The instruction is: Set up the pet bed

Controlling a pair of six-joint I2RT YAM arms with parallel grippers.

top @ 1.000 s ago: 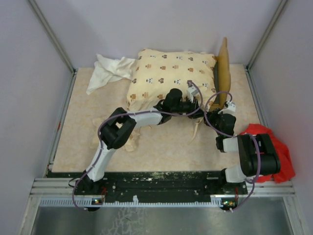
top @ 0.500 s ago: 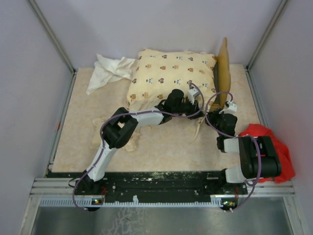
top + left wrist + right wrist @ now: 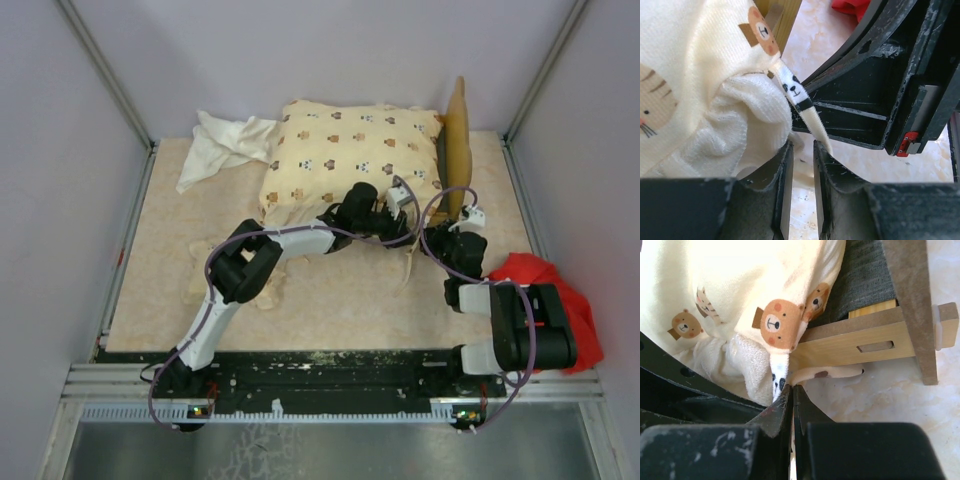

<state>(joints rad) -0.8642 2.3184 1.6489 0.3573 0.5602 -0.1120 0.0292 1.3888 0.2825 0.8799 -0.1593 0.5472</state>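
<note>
Far end of the table (image 3: 330,300) — the animal-print cushion (image 3: 350,150) lies against the wooden bed frame (image 3: 458,140), which rises at its right edge. At the cushion's near corner the right gripper (image 3: 791,390) is clamped on a tie (image 3: 779,380). The left gripper (image 3: 802,150) sits beside it, jaws a slit apart — whether it grips anything cannot be told.

We see a cream cushion (image 3: 350,150) printed with brown bears, striped cats and black-and-white pandas. Right of the cushion, the bed frame (image 3: 860,347) is pale yellow wood with a dark grey base (image 3: 865,285). To its left lies a white cloth (image 3: 225,145). Nearer and to its right is a red cloth (image 3: 575,310), and under it a beige marbled table (image 3: 330,300).
</note>
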